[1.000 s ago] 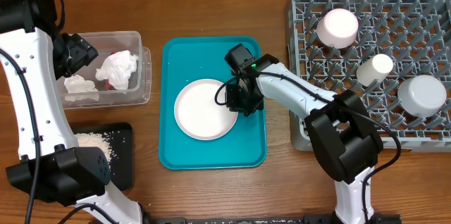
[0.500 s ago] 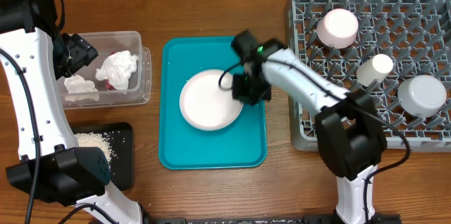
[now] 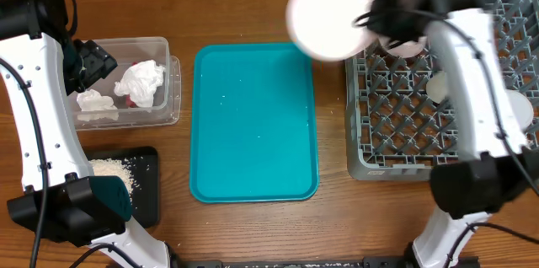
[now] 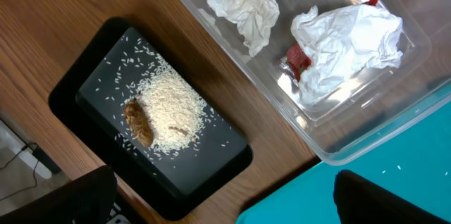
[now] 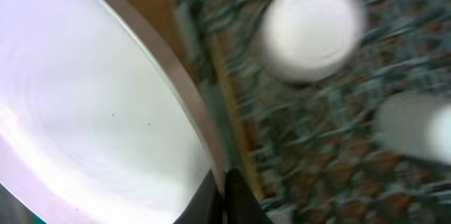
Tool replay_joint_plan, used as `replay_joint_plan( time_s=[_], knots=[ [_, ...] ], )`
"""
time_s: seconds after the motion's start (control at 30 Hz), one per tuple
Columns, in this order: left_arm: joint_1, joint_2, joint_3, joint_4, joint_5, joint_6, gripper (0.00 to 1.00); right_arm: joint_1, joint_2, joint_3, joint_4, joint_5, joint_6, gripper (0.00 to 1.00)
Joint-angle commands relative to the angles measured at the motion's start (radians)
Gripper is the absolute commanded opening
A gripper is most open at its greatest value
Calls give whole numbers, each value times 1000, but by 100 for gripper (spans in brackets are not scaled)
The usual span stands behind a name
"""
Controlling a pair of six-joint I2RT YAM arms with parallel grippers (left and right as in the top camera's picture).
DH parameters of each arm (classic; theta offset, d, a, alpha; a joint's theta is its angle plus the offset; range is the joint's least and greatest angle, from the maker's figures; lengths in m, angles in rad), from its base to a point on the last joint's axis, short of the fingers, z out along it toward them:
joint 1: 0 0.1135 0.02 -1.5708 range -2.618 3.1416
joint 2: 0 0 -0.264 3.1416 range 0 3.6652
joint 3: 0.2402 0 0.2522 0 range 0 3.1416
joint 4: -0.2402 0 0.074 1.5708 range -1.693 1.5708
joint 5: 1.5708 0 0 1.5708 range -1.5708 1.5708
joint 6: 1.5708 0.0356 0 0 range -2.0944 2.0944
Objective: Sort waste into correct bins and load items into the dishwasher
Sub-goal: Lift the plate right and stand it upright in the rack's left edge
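Overhead, the right claw (image 3: 373, 18) pinches the plate (image 3: 330, 22) by its rim, aloft at the rack's (image 3: 387, 125) left edge. Step in hand: loading it. Next it likely needs tipping upright between free pegs. The left claw (image 3: 94, 59) gapes wide, well left of the rack.

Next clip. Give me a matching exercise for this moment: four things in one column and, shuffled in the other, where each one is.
Things
1. plate
2. rice
3. tissues
4. teal tray

Places
A. inside the clear tub
B. lying between that tub and the dish rack
C. on the black tray
D. up in the air, clamped in the right gripper

Pairs: 1-D, 2-C, 3-A, 4-B
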Motion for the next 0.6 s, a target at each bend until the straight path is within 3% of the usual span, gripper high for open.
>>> replay_joint_plan(
  time_s=[0.0,0.23,0.57],
  knots=[
    [-1,-19,17,-2,4,13,100,-60,-15,17,17,231,-13,4],
    [-1,-19,17,-3,4,13,100,-107,3,16,121,428,-13,4],
    [-1,-19,17,-2,4,13,100,-99,121,-5,215,504,-12,4]
  ],
)
